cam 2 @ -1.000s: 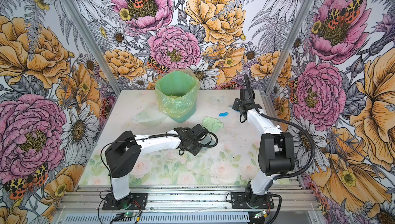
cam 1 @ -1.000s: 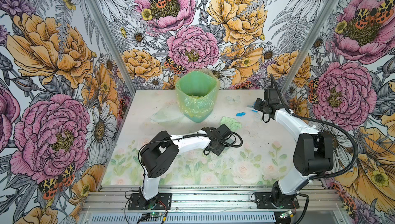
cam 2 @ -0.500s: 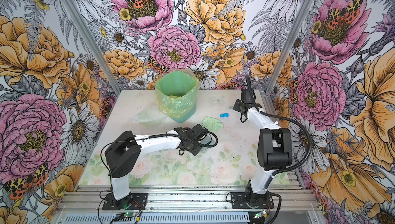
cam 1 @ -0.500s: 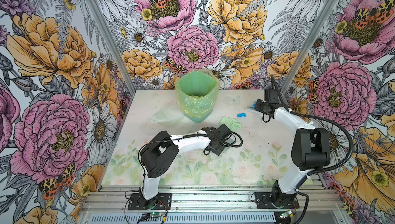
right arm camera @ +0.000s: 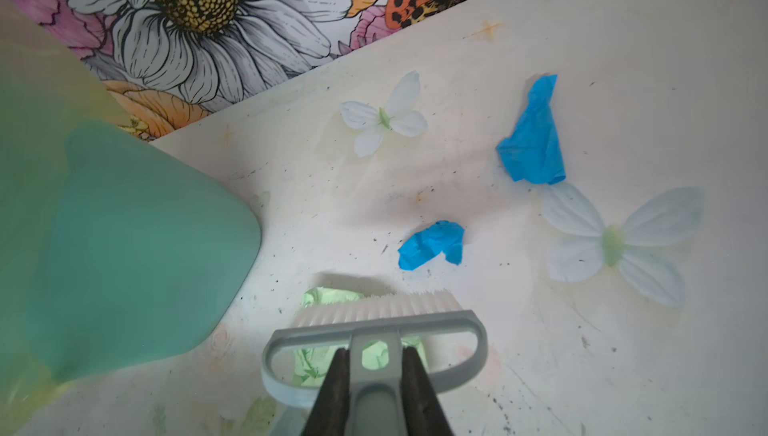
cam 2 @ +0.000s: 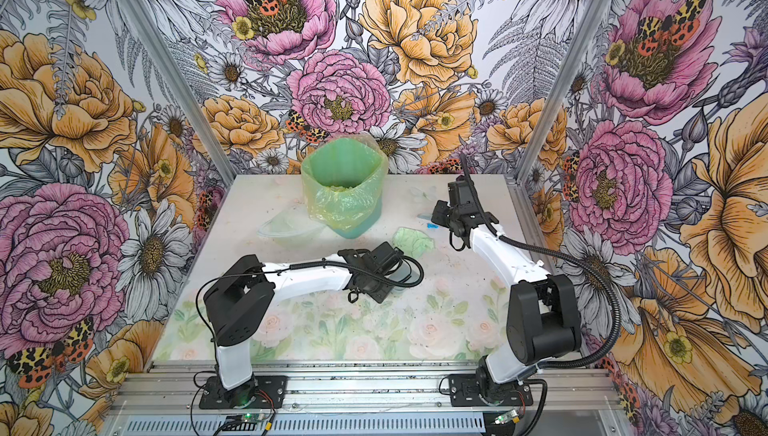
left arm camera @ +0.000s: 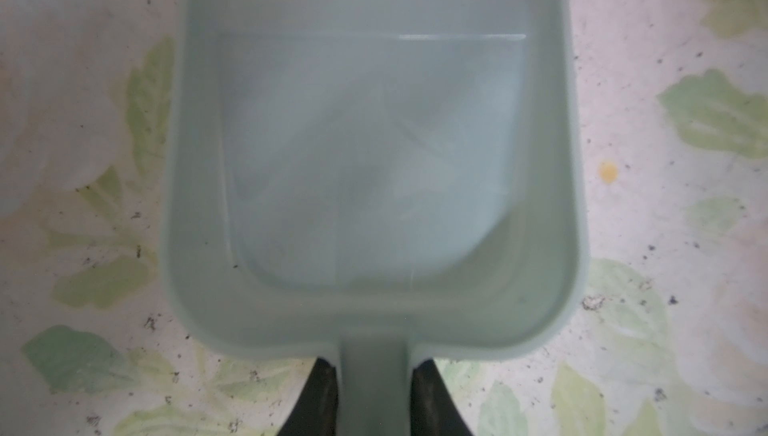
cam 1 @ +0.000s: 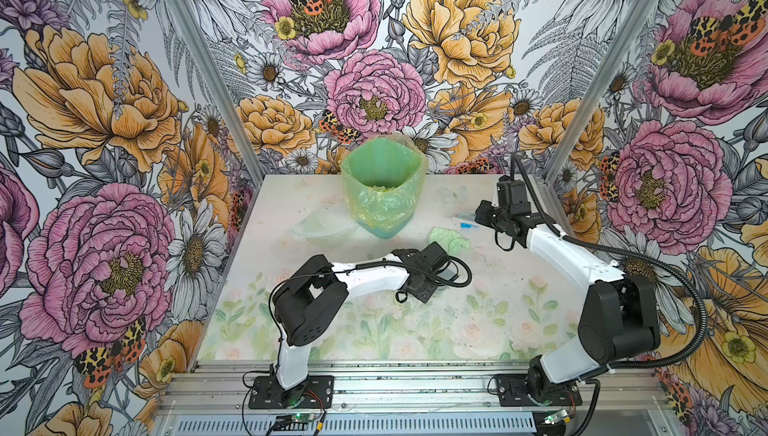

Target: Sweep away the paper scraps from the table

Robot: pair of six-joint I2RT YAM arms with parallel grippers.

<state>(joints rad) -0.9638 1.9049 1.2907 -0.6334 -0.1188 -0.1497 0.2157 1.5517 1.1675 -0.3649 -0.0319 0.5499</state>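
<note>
While the left gripper is clenched on the dustpan handle, the pan sits low over the table, in front of the bin and slightly to its right in both top views; whether it touches the table I cannot tell. The right gripper is clenched on the brush handle, right of the bin. The bristles stand over a green scrap lying near the bin's right front. A small blue scrap lies farther right of the bin, clear of the bristles, and a larger blue scrap lies beyond it.
</note>
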